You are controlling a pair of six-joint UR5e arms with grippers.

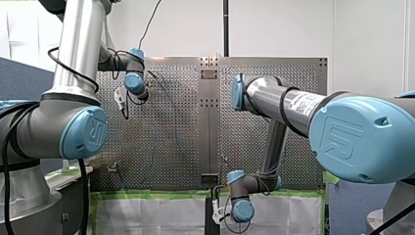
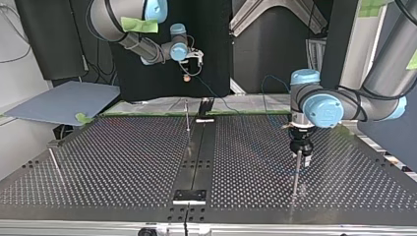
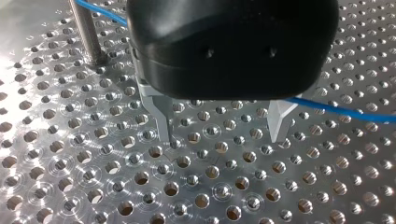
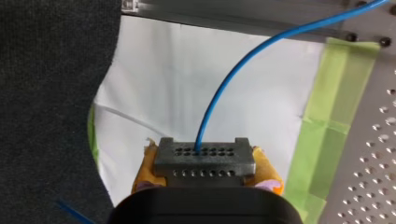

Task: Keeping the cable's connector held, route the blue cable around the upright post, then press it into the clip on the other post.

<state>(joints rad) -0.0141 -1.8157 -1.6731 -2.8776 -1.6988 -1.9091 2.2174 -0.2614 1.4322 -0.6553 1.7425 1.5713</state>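
Note:
In the right wrist view my right gripper (image 4: pixel 205 176) is shut on the dark grey connector (image 4: pixel 204 157), its yellow pads on both sides. The blue cable (image 4: pixel 243 65) rises out of the connector. In the top view this gripper (image 2: pixel 189 69) hangs high beyond the table's far edge. My left gripper (image 3: pixel 222 138) stands open just above the perforated plate, with nothing between its metal fingers (image 3: pixel 161 116). The blue cable (image 3: pixel 350 109) runs from an upright post (image 3: pixel 88 32) behind the gripper's body and out past one finger. In the top view the left gripper (image 2: pixel 300 153) is beside a thin post (image 2: pixel 296 174).
A second thin post (image 2: pixel 187 120) stands near the table's (image 2: pixel 123 162) middle, and a third (image 2: pixel 54 162) at the top view's left. A black strip (image 2: pixel 196 157) runs down the centre. Green tape (image 4: pixel 327 116) and white sheeting (image 4: pixel 187 84) lie off the far edge.

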